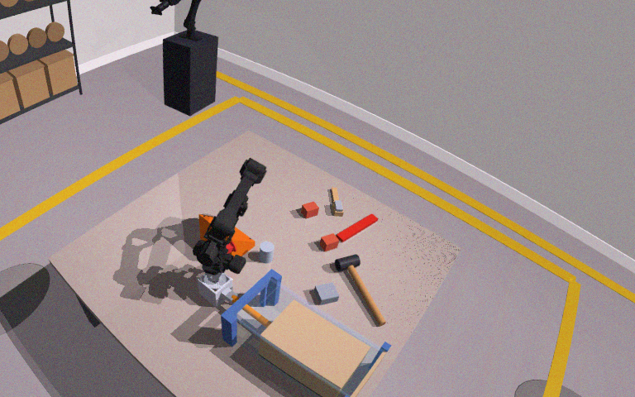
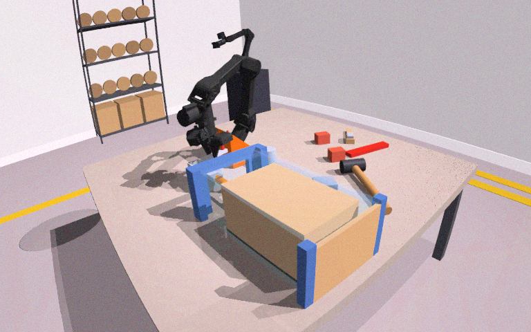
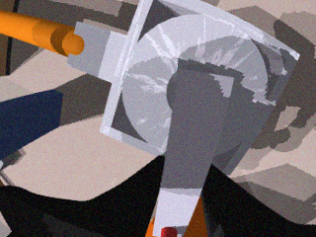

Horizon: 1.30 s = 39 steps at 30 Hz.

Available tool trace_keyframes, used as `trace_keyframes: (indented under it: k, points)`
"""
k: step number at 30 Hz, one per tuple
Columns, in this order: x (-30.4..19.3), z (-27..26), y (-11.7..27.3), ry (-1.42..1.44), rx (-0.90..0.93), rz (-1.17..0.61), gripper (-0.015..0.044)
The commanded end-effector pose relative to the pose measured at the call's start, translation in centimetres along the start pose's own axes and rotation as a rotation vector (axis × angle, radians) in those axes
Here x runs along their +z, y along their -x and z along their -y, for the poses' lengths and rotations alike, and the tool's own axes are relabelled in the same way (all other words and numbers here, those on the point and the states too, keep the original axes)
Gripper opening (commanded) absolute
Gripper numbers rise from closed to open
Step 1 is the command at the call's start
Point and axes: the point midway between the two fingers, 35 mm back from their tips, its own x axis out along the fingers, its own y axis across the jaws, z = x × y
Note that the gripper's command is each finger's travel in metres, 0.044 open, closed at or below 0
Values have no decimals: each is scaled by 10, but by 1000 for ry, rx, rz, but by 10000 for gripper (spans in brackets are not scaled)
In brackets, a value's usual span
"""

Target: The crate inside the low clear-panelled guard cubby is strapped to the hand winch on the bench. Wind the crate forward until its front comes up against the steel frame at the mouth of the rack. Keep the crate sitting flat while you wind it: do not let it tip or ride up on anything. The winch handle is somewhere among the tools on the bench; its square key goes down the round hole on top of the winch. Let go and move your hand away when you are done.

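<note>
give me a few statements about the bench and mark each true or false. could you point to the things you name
1. The gripper [image 1: 215, 271] [image 2: 215, 153] is at the winch [image 1: 214, 288] [image 3: 111, 101]. True.
2. The hammer [image 1: 365, 294] [image 2: 365, 179] lies inside the guard cubby. False: it lies on the bench outside it.
3. The crate [image 1: 316, 339] [image 2: 289, 201] is already up against the blue frame [image 1: 249, 294] [image 2: 227, 155] at the mouth. False: a gap remains between them.
4. An orange strap [image 1: 257, 313] [image 2: 220, 179] [image 3: 35, 31] runs between the winch and the crate. True.
5. The gripper's fingers are closed on nothing. False: they are shut on the winch handle [image 3: 197, 128].
</note>
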Motion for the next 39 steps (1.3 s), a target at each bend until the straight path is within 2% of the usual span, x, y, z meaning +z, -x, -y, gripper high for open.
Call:
trace_keyframes:
  k: [1,24,39]
  points:
    - [0,-1,-4,10,4,-5,0]
    - [0,-4,-4,-73,10,-3,0]
    - [1,2,-3,68,0,-6,0]
